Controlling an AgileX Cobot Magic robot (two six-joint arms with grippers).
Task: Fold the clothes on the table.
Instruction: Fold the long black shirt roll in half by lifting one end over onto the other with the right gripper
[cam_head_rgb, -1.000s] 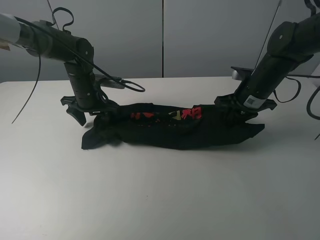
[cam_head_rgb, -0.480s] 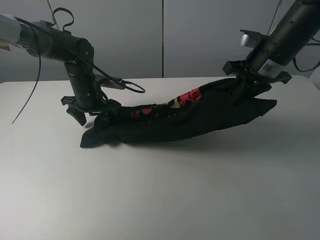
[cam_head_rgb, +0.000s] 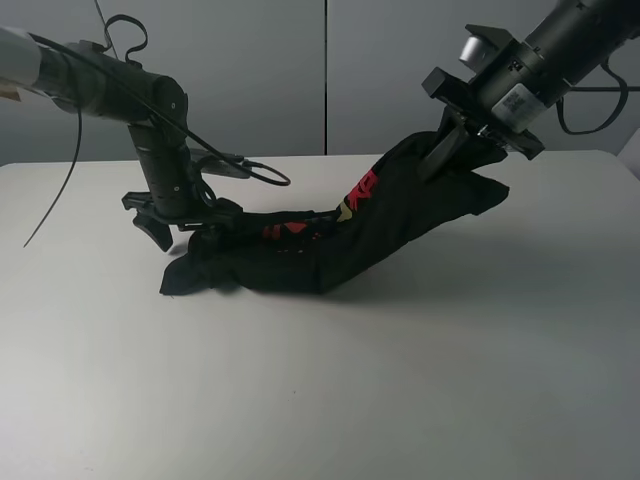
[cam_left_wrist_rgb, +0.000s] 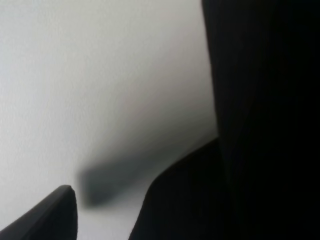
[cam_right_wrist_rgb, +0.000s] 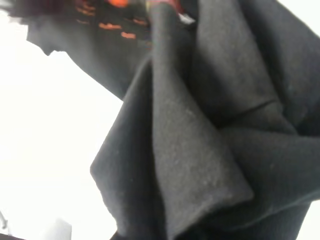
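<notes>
Shirt (cam_head_rgb: 300, 250) fabric runs as one long bunched band, left to right across the white bench (cam_head_rgb: 320, 400). Its left end lies flat on the surface and its right end slopes up off it. The right claw (cam_head_rgb: 450, 152) is clamped on that raised end, high above the bench, and the cloth hangs from it in thick folds. The left claw (cam_head_rgb: 185, 225) stands low at the opposite end with its jaws spread wide. One finger is beside the cloth, but whether any fabric lies between the jaws is unclear. The fold likely turns on this long axis: the held end has to travel leftward along the band toward the left claw, which is nearer the resting end.
</notes>
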